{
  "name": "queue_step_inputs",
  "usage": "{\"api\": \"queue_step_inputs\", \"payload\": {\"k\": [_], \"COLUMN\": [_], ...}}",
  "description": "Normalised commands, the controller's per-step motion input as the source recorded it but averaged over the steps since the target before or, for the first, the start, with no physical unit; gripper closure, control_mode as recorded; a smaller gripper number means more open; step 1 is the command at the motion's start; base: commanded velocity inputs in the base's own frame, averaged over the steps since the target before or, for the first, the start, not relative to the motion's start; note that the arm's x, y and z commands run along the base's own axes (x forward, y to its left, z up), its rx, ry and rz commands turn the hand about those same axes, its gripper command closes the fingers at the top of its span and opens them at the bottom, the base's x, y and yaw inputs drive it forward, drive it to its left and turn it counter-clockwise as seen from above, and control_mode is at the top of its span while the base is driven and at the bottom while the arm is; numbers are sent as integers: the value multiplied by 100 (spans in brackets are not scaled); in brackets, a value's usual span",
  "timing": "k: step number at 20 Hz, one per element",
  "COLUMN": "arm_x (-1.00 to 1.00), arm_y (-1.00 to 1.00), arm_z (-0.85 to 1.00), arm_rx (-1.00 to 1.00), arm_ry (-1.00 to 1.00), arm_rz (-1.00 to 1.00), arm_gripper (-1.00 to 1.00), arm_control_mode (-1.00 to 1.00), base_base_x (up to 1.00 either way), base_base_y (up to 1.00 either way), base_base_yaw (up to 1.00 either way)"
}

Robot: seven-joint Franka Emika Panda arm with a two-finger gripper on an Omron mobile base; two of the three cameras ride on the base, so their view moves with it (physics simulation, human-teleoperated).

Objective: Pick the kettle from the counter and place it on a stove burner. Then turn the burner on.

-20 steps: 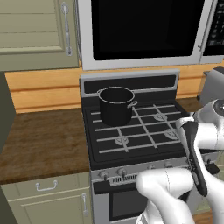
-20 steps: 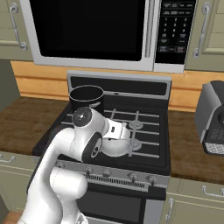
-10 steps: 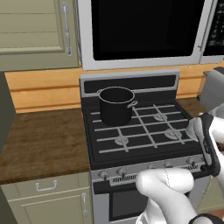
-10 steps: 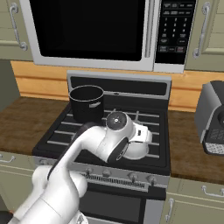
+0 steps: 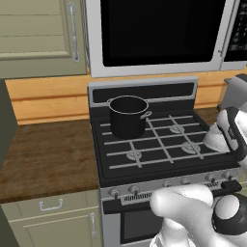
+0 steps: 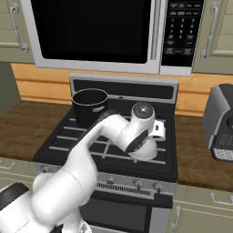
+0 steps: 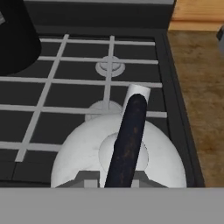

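One kettle point(image 7: 118, 151), silvery-white, is held by its black handle in closed jaws over the stove's front right grate. It is best lowered level and centred on the burner point(image 7: 103, 107) seen just beyond it in the hand view. The tall black pot point(image 5: 128, 116) is seen whole from the left base view.
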Motion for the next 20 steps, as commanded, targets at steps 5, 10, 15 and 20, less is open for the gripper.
{"api": "queue_step_inputs", "payload": {"k": [5, 10, 15, 20], "arm_x": [30, 30, 27, 28], "arm_y": [4, 15, 20, 17], "arm_z": [-5, -14, -18, -21], "arm_rx": [0, 0, 0, 0], "arm_ry": [0, 0, 0, 0], "arm_rz": [4, 0, 0, 0], "arm_gripper": [100, 100, 100, 100], "arm_control_mode": [-100, -100, -100, -100], "base_base_x": [0, 0, 0, 0], "base_base_y": [0, 0, 0, 0], "base_base_yaw": [0, 0, 0, 0]}}
